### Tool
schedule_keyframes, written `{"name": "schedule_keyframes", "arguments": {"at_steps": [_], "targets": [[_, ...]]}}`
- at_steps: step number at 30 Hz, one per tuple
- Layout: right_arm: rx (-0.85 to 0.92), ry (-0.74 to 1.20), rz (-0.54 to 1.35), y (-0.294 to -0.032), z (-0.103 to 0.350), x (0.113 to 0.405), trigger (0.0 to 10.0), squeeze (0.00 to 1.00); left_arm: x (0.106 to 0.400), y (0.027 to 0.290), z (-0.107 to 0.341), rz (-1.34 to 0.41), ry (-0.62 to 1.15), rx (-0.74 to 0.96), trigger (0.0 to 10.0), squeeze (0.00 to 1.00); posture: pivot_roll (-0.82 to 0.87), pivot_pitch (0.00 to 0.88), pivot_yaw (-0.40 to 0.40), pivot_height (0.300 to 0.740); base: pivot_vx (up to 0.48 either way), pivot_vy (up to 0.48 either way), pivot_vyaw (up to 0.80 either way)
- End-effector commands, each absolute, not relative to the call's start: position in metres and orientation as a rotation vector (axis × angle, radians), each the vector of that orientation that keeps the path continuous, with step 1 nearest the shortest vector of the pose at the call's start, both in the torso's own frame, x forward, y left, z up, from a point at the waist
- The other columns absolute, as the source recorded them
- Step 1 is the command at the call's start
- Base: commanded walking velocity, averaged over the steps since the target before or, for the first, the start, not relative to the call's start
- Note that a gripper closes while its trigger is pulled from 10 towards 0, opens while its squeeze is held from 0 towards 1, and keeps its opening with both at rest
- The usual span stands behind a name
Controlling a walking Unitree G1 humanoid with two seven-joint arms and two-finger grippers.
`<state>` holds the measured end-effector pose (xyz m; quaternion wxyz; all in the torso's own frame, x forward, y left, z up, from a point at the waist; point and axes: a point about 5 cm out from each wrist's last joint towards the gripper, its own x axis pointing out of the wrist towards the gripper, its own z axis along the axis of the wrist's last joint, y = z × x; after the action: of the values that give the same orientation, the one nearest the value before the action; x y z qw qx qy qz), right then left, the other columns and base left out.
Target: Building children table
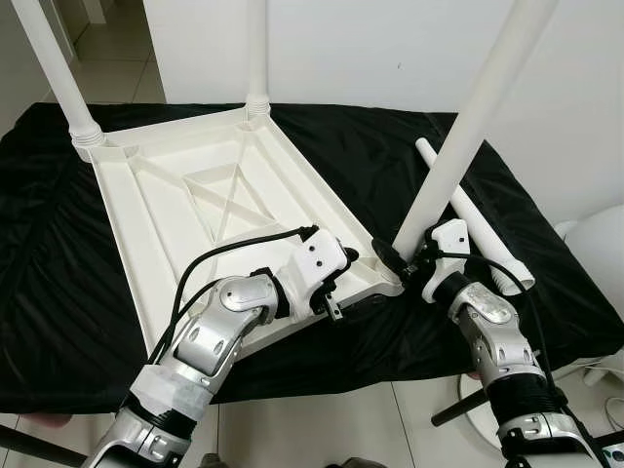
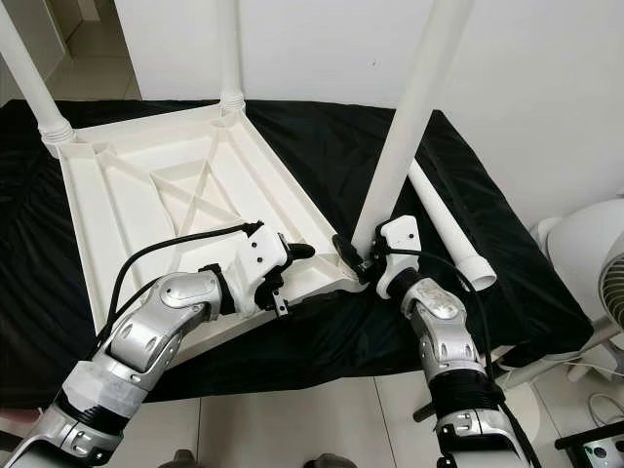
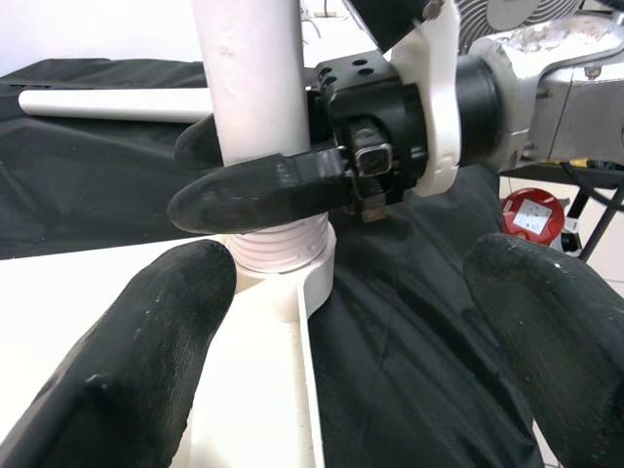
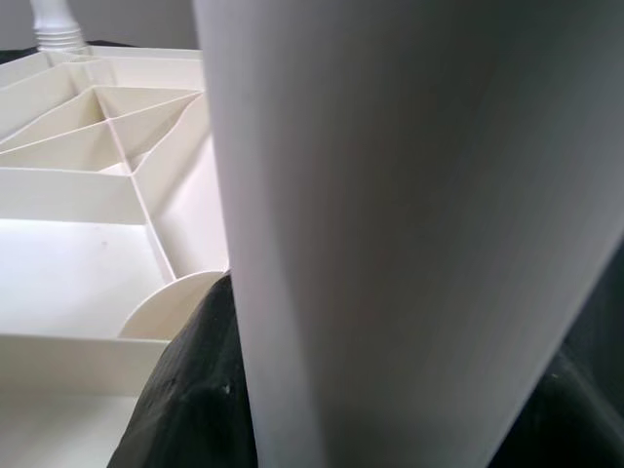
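While the upturned white tabletop (image 1: 210, 210) lies on the black cloth (image 1: 58, 283), third leg (image 1: 468, 127) stands in its near corner socket, clamped between right gripper (image 1: 402, 261) fingers, left gripper (image 1: 336, 288) spread just beside, next likely twisting it home, then loose leg (image 1: 478, 229).

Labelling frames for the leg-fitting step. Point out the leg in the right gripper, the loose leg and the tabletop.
held leg (image 1: 458, 146), left eye view, mid shaft above the right gripper (image 1: 402, 261).
loose leg (image 1: 487, 239), left eye view, shaft lying on the black cloth.
tabletop (image 1: 161, 210), left eye view, ribbed underside panel.
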<state>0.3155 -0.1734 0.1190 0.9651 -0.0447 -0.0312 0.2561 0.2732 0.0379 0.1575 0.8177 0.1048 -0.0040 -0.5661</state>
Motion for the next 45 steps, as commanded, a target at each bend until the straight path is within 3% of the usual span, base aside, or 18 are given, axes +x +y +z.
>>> {"name": "schedule_keyframes", "arguments": {"at_steps": [1, 10, 14, 19, 21, 25, 31, 32, 33, 41, 42, 44, 45], "targets": [[-0.115, 0.036, 0.454, -0.178, 0.100, 0.314, 10.0, 0.00, 0.272, 0.035, 0.159, -1.225, -0.008, 0.226, 10.0, 0.00, 0.03, 0.000, -0.054, 0.740, 0.000, 0.000, 0.00], [-0.041, 0.059, 0.132, -0.165, 0.102, 0.319, 10.0, 0.00, 0.271, 0.034, 0.159, -1.227, -0.008, 0.221, 10.0, 0.00, 0.02, 0.000, -0.056, 0.740, 0.000, 0.000, 0.00], [-0.009, 0.061, 0.072, -0.162, 0.103, 0.319, 10.0, 0.00, 0.270, 0.033, 0.158, -1.228, -0.007, 0.221, 10.0, 0.00, 0.02, 0.000, -0.058, 0.740, 0.000, 0.000, 0.00], [0.039, 0.053, -0.070, -0.147, 0.106, 0.316, 10.0, 0.00, 0.270, 0.034, 0.158, -1.230, -0.005, 0.220, 10.0, 0.00, 0.02, 0.000, -0.063, 0.740, 0.000, 0.000, 0.00], [0.075, 0.034, -0.160, -0.130, 0.111, 0.312, 10.0, 0.00, 0.269, 0.034, 0.158, -1.230, -0.005, 0.219, 10.0, 0.00, 0.02, 0.000, -0.067, 0.740, 0.000, 0.000, 0.00], [0.106, 0.002, -0.170, -0.119, 0.119, 0.311, 10.0, 0.00, 0.268, 0.033, 0.157, -1.233, -0.003, 0.215, 10.0, 0.00, 0.03, 0.000, -0.069, 0.740, 0.000, 0.000, 0.00], [0.117, -0.028, -0.141, -0.123, 0.125, 0.312, 10.0, 0.00, 0.266, 0.032, 0.156, -1.241, -0.002, 0.218, 10.0, 0.00, 0.02, 0.000, -0.069, 0.740, 0.000, 0.000, 0.00], [0.108, -0.033, -0.142, -0.126, 0.126, 0.311, 10.0, 0.43, 0.267, 0.032, 0.157, -1.241, -0.003, 0.220, 10.0, 0.00, 0.03, 0.000, -0.071, 0.740, 0.000, 0.000, 0.00], [0.110, -0.038, -0.142, -0.127, 0.127, 0.311, 10.0, 1.00, 0.267, 0.032, 0.157, -1.240, -0.004, 0.221, 10.0, 0.00, 0.03, 0.000, -0.071, 0.740, 0.000, 0.000, 0.00], [0.078, -0.104, -0.087, -0.142, 0.136, 0.304, 10.0, 1.00, 0.267, 0.033, 0.156, -1.236, -0.004, 0.226, 10.0, 0.00, 0.03, 0.000, -0.074, 0.740, 0.000, 0.000, 0.00], [0.059, -0.115, -0.017, -0.146, 0.137, 0.302, 10.0, 0.46, 0.266, 0.034, 0.155, -1.237, -0.003, 0.228, 10.0, 0.00, 0.03, 0.000, -0.073, 0.740, 0.000, 0.000, 0.00], [0.048, -0.119, 0.033, -0.147, 0.138, 0.301, 10.0, 0.46, 0.266, 0.034, 0.155, -1.238, -0.002, 0.229, 10.0, 0.00, 0.03, 0.000, -0.073, 0.740, 0.000, 0.000, 0.00], [0.041, -0.120, 0.063, -0.148, 0.138, 0.300, 10.0, 0.00, 0.266, 0.034, 0.155, -1.238, -0.001, 0.230, 10.0, 0.00, 0.03, 0.000, -0.073, 0.740, 0.000, 0.000, 0.00]]}}
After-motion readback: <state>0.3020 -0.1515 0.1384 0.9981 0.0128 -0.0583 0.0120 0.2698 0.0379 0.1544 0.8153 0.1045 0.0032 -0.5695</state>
